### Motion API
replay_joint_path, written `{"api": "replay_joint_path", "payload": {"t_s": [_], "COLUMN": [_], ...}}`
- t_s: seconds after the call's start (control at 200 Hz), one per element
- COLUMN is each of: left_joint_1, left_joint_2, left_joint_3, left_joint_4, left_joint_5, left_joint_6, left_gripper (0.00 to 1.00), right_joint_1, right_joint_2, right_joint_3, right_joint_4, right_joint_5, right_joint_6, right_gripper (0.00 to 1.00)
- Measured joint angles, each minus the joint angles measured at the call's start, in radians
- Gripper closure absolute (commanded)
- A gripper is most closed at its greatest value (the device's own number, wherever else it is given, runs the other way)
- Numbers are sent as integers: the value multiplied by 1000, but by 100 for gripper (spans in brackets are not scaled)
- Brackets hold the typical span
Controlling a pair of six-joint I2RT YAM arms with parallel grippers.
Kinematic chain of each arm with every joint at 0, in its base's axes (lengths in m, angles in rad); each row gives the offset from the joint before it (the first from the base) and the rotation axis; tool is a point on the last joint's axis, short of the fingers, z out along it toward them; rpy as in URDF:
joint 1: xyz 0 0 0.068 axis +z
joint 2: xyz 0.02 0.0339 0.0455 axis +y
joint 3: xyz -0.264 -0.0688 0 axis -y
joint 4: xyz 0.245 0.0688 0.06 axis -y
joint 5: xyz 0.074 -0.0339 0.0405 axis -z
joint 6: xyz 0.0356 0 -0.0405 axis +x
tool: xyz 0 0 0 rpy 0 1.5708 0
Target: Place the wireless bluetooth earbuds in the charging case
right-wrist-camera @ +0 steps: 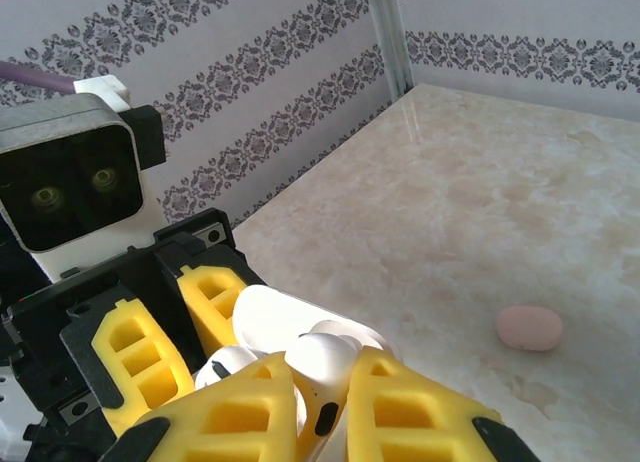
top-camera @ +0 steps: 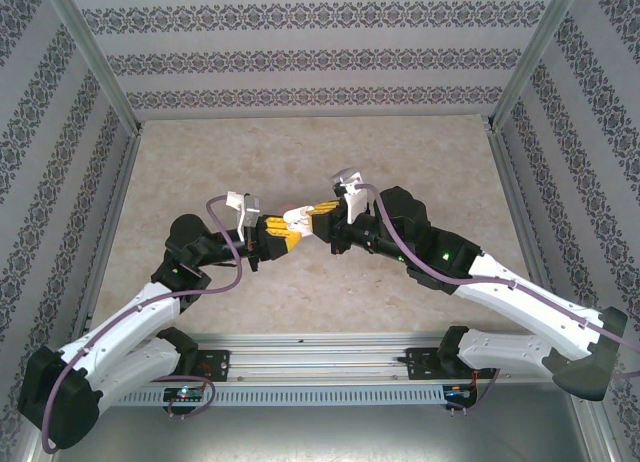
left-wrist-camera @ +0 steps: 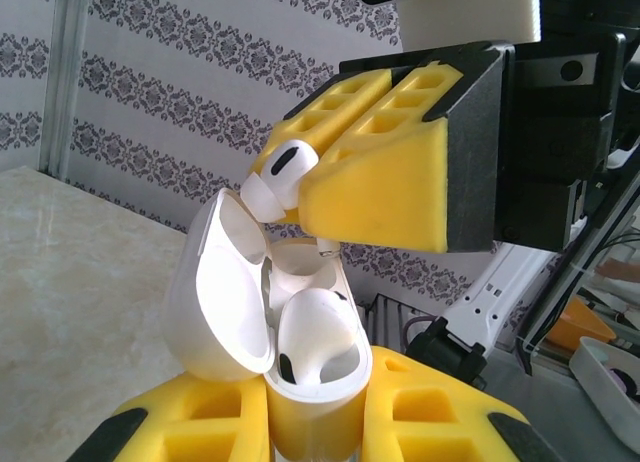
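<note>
The right gripper (right-wrist-camera: 322, 407), yellow fingers closed tight on a white earbud (left-wrist-camera: 285, 170), hangs nose to nose with the left gripper (left-wrist-camera: 315, 427), which is clamped around the base of an open white charging case (left-wrist-camera: 225, 302) above the middle of the tabletop (top-camera: 400, 162). The left wrist camera gives the clearest look. The earbud's rounded head and ear tip poke out of the fingers toward the lid, which is flipped up to the left. Its stem slants down and to the right toward the case's mouth, the tip just showing beneath the lower finger. A second earbud (left-wrist-camera: 318, 332) sits in the case, its stem hidden inside. The right wrist camera adds a pink oval item (right-wrist-camera: 528, 327) lying on the tabletop, well apart. From overhead the case is a small white patch between the fingers, and the earbuds are too small to make out.
</note>
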Motion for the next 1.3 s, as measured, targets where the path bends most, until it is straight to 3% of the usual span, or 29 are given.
{"api": "replay_joint_path", "payload": {"t_s": [0.45, 0.919, 1.299], "left_joint_1": [0, 0, -1], "left_joint_2": [-18, -18, -8], "left_joint_3": [0, 0, 0], "left_joint_4": [-1, -13, -31], "left_joint_5": [10, 53, 53], "left_joint_6": [-34, -41, -41], "left_gripper": [96, 96, 95], "right_joint_1": [-1, -23, -29], "right_joint_2": [0, 8, 8], "right_joint_3": [-1, 10, 10], "right_joint_4": [6, -36, -64], "right_joint_5": [-35, -153, -180], "right_joint_6": [-44, -68, -65], "right_gripper": [87, 84, 71]}}
